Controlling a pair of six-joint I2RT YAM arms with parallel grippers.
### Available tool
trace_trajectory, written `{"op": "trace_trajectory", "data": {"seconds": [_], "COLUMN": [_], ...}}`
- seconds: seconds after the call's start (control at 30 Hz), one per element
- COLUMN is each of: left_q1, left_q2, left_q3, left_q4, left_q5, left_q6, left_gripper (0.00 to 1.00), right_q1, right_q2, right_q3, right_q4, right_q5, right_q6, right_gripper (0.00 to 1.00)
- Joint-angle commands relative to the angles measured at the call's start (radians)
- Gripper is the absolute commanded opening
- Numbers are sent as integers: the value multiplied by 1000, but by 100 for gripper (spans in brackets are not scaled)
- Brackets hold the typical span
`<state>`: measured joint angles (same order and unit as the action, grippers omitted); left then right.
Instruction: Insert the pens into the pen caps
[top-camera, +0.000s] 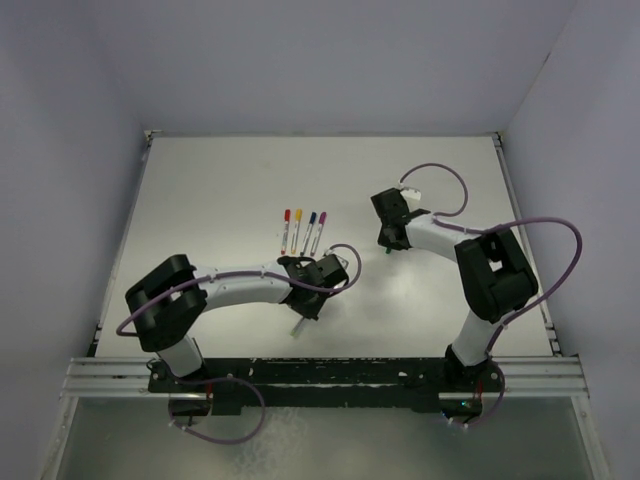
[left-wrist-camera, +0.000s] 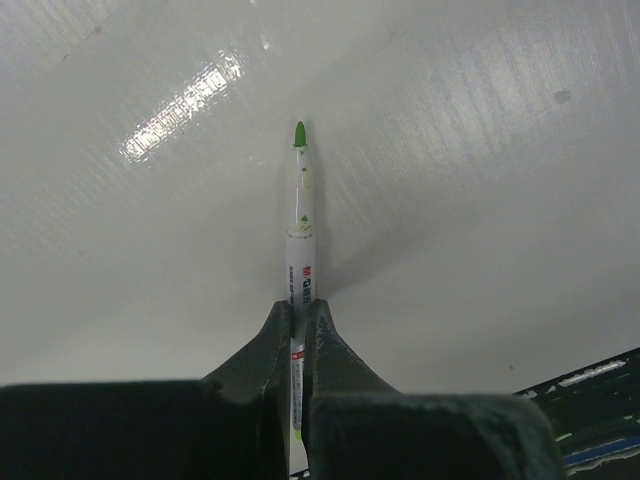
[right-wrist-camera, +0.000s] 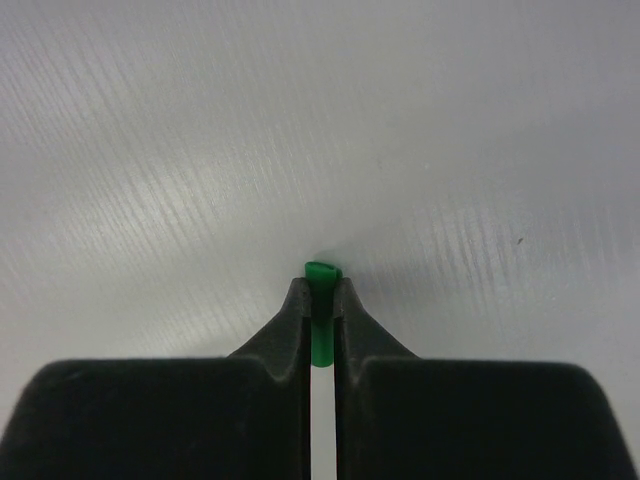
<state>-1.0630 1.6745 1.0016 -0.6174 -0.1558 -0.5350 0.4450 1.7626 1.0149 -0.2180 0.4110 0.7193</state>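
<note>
My left gripper (left-wrist-camera: 298, 306) is shut on a pale pen (left-wrist-camera: 301, 222), whose bare green tip points away from the fingers above the white table. In the top view this left gripper (top-camera: 304, 308) hovers near the table's middle front, and the pen (top-camera: 296, 327) sticks out towards the near edge. Further right, my right gripper (right-wrist-camera: 320, 288) is shut on a small green pen cap (right-wrist-camera: 321, 270), held low over the table. From above, the right gripper (top-camera: 388, 243) shows the green cap (top-camera: 386, 251) at its fingertips. Several pens (top-camera: 303, 232) lie side by side with red, orange, blue and purple caps on.
The white table (top-camera: 430, 310) has raised rails at its left and right sides and grey walls behind. The row of capped pens lies just beyond my left gripper. Purple cables loop over both arms.
</note>
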Motion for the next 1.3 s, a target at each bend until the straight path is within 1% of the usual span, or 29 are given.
{"op": "trace_trajectory", "data": {"seconds": [0.0, 0.13, 0.3, 0.43, 0.6, 0.73, 0.9, 1.1, 1.27], "left_q1": [-3, -3, -3, -3, -3, -3, -2, -2, -3], "left_q2": [-68, -119, -211, -277, -346, -409, -479, -493, -478], "left_q3": [-12, -40, -72, -118, -185, -257, -343, -417, -456], "left_q4": [50, 109, 182, 280, 430, 574, 776, 1043, 1206], "left_q5": [-16, -36, -75, -88, -63, -32, 35, 139, 171], "left_q6": [5, 12, 20, 30, 35, 38, 40, 48, 34], "left_gripper": [0, 0, 0, 0, 0, 0, 0, 0, 0], "right_q1": [6, 6, 6, 6, 6, 6, 6, 6, 6], "right_q2": [30, -32, -184, -326, -502, -656, -796, -861, -892], "right_q3": [-47, -49, -75, -130, -231, -331, -464, -562, -638], "right_q4": [-81, -58, 19, 153, 304, 449, 666, 922, 1161], "right_q5": [-20, -37, -90, -161, -267, -375, -498, -641, -653], "right_q6": [6, -21, -71, -117, -170, -197, -199, -131, -55], "right_gripper": [0, 0, 0, 0, 0, 0, 0, 0, 0]}}
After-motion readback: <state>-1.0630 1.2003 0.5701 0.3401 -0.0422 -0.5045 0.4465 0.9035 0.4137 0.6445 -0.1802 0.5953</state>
